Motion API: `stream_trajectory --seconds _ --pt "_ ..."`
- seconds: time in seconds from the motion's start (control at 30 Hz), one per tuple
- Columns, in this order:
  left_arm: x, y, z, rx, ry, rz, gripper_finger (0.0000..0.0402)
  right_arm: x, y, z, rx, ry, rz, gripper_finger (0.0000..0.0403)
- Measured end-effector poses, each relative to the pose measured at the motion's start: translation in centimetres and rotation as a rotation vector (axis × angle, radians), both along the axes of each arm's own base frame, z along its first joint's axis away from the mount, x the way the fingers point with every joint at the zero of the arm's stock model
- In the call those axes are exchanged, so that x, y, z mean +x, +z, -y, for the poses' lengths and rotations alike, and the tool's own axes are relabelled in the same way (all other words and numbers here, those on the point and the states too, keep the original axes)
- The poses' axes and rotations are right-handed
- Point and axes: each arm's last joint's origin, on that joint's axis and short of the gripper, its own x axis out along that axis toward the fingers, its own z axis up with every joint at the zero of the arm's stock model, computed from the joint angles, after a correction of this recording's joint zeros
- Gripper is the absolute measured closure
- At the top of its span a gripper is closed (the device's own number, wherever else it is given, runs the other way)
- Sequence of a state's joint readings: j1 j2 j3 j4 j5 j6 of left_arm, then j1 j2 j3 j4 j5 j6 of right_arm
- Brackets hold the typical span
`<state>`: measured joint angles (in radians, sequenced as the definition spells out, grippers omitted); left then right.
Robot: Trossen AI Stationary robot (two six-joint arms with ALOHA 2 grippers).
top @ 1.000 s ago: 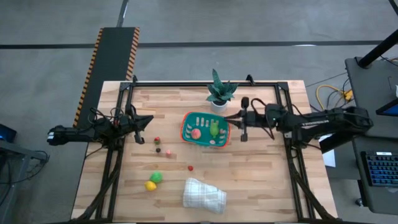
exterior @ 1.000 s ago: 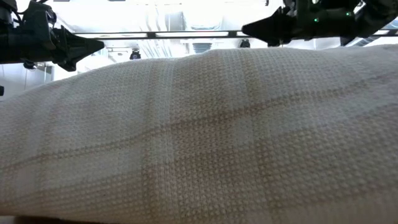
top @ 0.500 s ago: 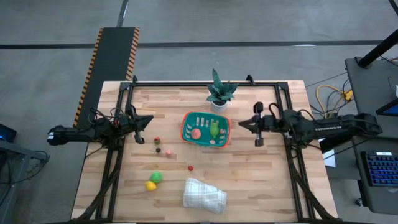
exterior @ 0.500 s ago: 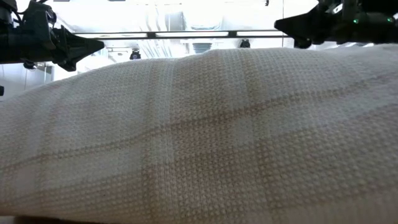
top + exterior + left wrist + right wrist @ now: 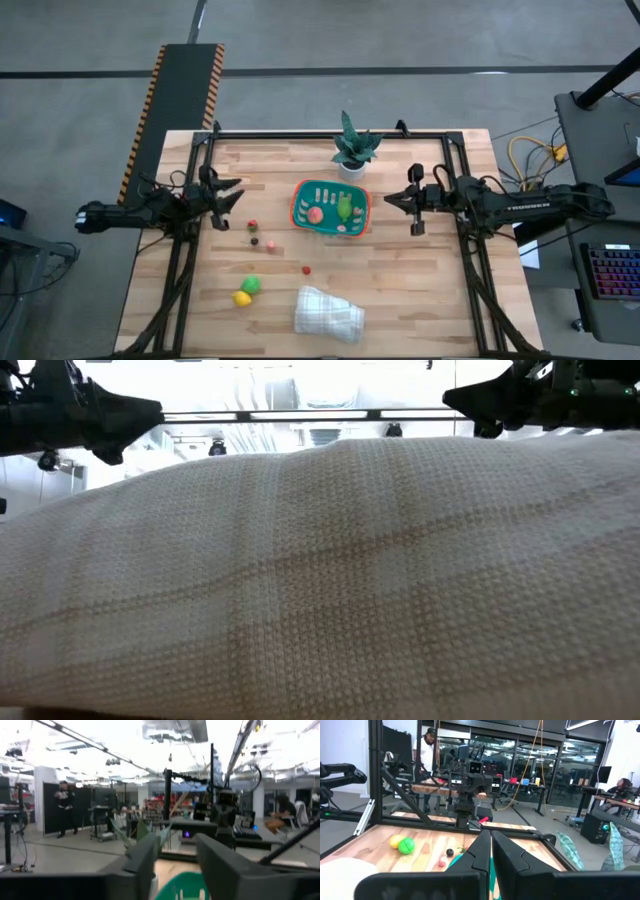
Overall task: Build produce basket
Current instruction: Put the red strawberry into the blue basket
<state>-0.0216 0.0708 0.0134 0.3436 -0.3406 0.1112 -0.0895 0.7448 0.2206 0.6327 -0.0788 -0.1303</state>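
White cloth (image 5: 330, 580) fills the low view, hiding the basket (image 5: 330, 208); left gripper (image 5: 235, 192) parted, right gripper (image 5: 388, 199) closed, both empty.

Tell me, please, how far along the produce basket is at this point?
Partly done: the teal basket already holds a pink piece and a green piece. Nothing is in hand: the left gripper, fingers parted, and the shut right gripper hover empty either side. Left on the table: small berries, a red berry, a green fruit and a yellow fruit.

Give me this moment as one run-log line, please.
left pincer: open, empty | right pincer: shut, empty | basket: partly filled
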Motion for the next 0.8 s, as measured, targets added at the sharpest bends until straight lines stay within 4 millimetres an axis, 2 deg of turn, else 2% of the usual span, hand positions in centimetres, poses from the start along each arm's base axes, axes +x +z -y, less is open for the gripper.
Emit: stream_trajectory --seconds 0.13,0.23,0.53,0.8 --pt "0.0 1.2 0.2 0.016 -0.053 0.026 0.0190 0.0 -0.2 0.0 -0.005 0.000 -0.008 0.0394" --pt "0.3 2.0 0.2 0.024 -0.079 0.025 0.0166 0.0 -0.3 0.0 -0.006 0.000 -0.011 0.0394" --pt "1.1 4.4 0.2 0.023 -0.060 0.015 0.0162 0.0 -0.3 0.0 -0.002 0.000 -0.012 0.0394" --pt "2.3 5.3 -0.3 -0.130 0.115 -0.060 0.0162 0.0 -0.4 0.0 0.001 0.000 -0.020 0.0394"
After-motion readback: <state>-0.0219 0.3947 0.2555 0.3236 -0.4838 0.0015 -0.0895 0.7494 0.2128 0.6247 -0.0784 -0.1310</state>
